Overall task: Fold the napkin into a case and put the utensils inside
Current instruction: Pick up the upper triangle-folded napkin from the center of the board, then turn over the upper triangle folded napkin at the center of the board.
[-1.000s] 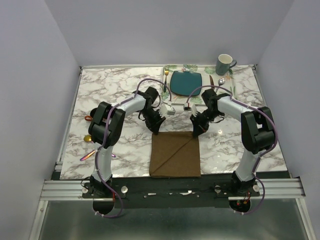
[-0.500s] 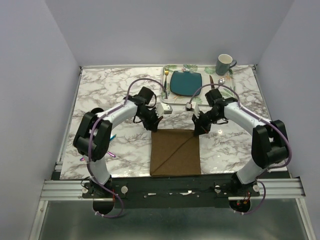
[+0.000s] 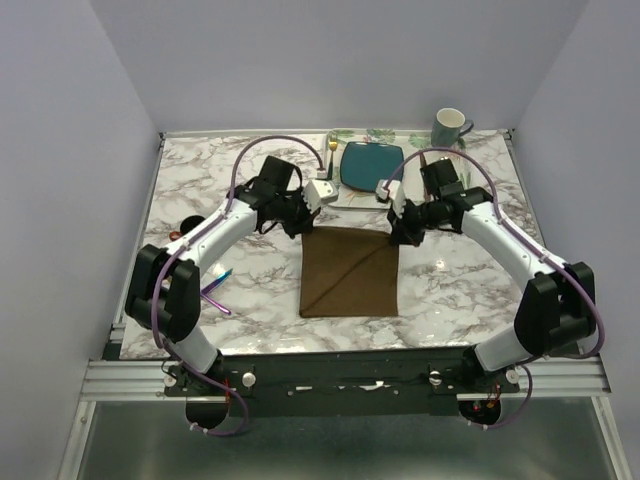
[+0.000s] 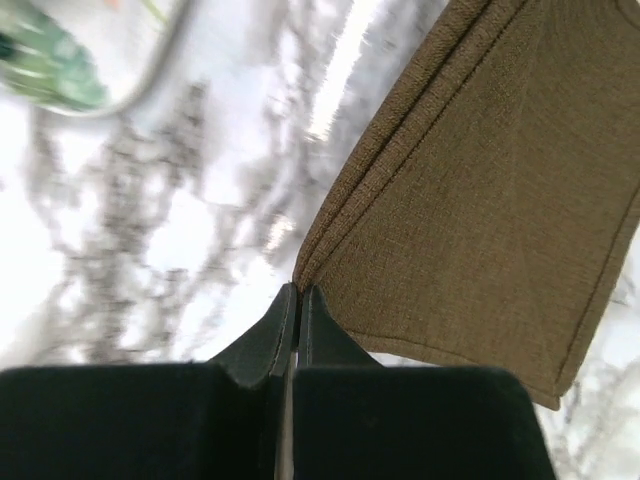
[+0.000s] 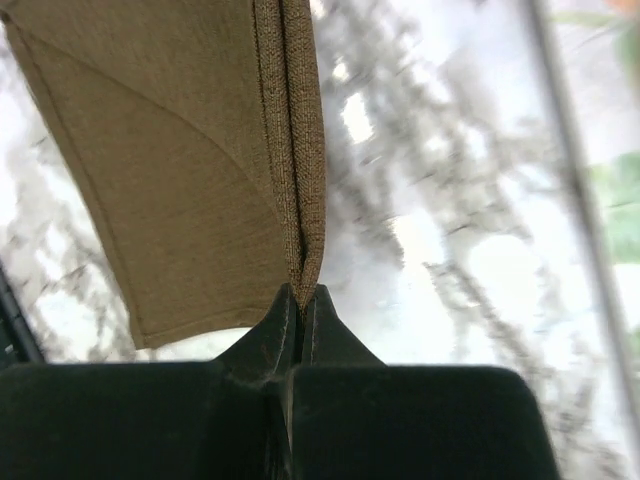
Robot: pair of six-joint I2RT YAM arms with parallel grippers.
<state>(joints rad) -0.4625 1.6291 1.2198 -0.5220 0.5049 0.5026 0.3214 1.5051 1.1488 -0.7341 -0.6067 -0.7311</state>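
The brown napkin [image 3: 350, 272] is folded, its far edge held up off the marble table, with a diagonal crease across it. My left gripper [image 3: 305, 228] is shut on its far left corner; in the left wrist view the gripper [image 4: 298, 290] pinches the layered cloth [image 4: 490, 200]. My right gripper [image 3: 397, 235] is shut on the far right corner, and the right wrist view shows the gripper [image 5: 302, 292] clamping the doubled edge [image 5: 190, 170]. An iridescent purple utensil [image 3: 216, 292] lies left of the napkin, partly hidden by my left arm.
A teal plate [image 3: 372, 165] sits on the leaf-printed placemat [image 3: 395, 135] just beyond both grippers, with a gold fork [image 3: 331, 160] on its left. A grey mug [image 3: 449, 127] stands at the far right corner. The placemat's edge [image 4: 60, 60] shows in the left wrist view.
The left gripper closed on the napkin's far left corner. Both arms stretched away from their bases and pulled the napkin's far edge toward the plate; the cloth slid off the near edge.
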